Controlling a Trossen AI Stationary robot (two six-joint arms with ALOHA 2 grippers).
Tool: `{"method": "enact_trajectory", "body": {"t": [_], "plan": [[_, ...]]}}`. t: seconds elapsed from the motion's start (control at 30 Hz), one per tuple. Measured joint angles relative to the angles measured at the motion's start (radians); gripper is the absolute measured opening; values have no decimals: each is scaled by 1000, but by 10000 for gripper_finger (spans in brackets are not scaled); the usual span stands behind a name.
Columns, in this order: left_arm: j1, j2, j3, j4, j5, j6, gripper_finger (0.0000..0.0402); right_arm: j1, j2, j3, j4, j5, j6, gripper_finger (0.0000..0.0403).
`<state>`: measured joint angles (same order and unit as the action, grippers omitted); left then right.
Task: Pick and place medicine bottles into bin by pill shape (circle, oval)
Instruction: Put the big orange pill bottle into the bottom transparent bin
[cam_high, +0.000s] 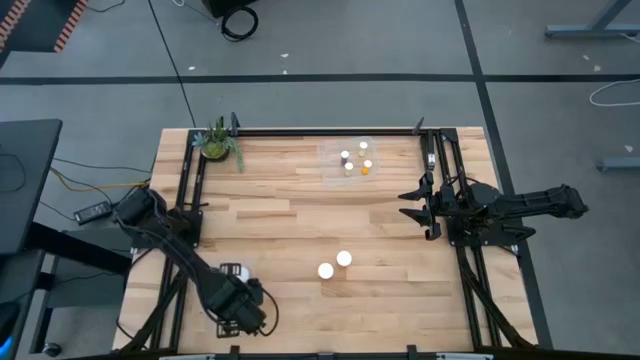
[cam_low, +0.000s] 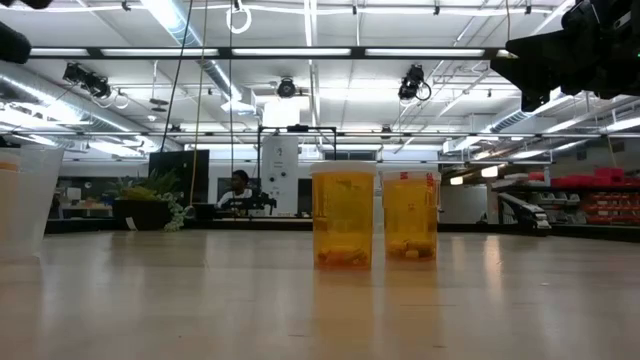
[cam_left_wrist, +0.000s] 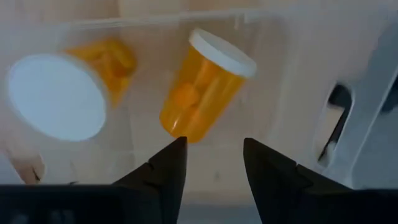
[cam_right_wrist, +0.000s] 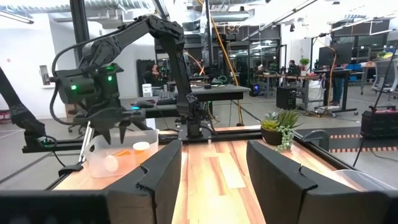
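Butcher-block wooden table (cam_high: 280, 230) is mostly bare. My left gripper (cam_left_wrist: 211, 171) hangs open and empty over a clear plastic bin (cam_right_wrist: 118, 155) holding two orange white-capped medicine bottles (cam_left_wrist: 205, 93). My right gripper (cam_right_wrist: 214, 168), also open and empty, waits by the right edge. Two more bottles (cam_low: 375, 215) stand mid-table, and a small green potted plant (cam_high: 217, 143) sits in the back corner.

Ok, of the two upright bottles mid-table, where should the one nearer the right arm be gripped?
Bring the right gripper down from above onto the bottle, closing on its upright round body just under the white cap. Its neighbour stands close beside it, so close across the two sides clear of that one.
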<state>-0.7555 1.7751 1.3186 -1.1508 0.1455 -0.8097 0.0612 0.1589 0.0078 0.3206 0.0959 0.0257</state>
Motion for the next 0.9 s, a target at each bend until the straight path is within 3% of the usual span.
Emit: {"method": "enact_trajectory", "body": {"t": [0.23,0.63,0.9], "plan": [[-1,52,0,-60,-1,63,178,0,0,0,0,0,0,188],[-2,64,-2,-35,-44,96,309,0,0,0,-1,0,0,188],[-11,65,-85,93,-46,85,300,0,0,0,0,0,0,188]]}}
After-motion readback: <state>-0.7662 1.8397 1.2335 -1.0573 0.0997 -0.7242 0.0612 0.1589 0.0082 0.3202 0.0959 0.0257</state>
